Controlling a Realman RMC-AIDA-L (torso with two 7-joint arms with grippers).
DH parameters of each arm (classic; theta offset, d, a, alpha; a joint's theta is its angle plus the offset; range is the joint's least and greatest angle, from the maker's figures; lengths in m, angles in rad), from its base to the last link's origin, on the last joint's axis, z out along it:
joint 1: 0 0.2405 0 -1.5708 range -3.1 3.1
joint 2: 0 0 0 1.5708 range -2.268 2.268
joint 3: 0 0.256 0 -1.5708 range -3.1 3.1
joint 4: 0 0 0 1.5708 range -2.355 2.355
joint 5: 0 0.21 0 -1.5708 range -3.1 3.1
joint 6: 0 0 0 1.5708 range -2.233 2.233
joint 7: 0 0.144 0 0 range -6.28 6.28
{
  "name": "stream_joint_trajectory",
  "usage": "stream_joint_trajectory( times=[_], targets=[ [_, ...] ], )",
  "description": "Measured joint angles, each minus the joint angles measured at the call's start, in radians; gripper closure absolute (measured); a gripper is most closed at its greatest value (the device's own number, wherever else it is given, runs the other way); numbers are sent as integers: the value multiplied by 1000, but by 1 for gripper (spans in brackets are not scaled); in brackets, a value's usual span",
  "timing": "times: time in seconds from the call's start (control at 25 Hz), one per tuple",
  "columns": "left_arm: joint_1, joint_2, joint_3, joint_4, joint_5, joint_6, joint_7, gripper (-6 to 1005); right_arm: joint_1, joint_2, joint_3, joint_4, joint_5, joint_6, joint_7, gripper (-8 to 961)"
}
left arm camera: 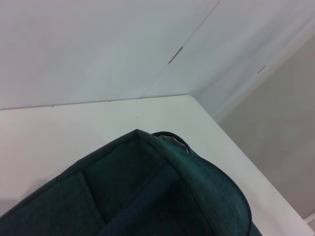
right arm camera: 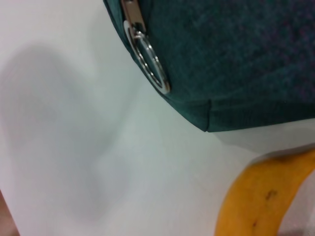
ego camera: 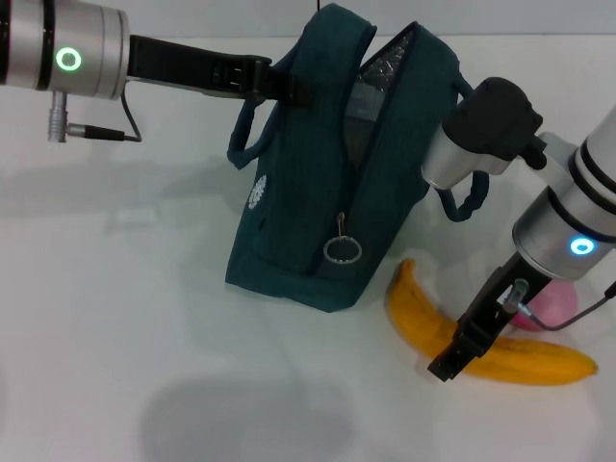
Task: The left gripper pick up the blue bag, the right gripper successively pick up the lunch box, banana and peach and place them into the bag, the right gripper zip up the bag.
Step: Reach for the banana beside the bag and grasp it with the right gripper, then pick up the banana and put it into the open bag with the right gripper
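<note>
Left gripper clamps blue bag handle (white logo unreadable); right gripper over banana, grip open or closed, unclear.

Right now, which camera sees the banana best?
The head view: the whole banana lies on the table beside the blue bag, with the right gripper over its middle. The right wrist view shows only one end. The left wrist view shows none.

One bag, one banana, one peach
</note>
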Motion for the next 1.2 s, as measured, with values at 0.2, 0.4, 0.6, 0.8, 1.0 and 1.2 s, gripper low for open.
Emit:
stream_joint_trajectory(
  times=[0.2,0.4,0.6,0.8,1.0,1.2],
  targets=[
    [0,0,0,0,0,0,0,945,4,0,1,1,-7,0,0,279],
    [0,2,0,0,0,0,1,945,13,0,1,13,-9,0,0,365],
    [-1,2,0,0,0,0,1,945,41,-1,2,63,-8,1,0,509],
    [-5,1,0,0,0,-2,2,945,52,0,1,77,-8,5,-1,509],
    [-3,4,0,0,0,-3,2,946,53,-2,4,67,-15,10,-5,509],
    [-5,4,0,1,0,-3,2,946,53,-7,10,76,-11,4,-12,509]
  ],
)
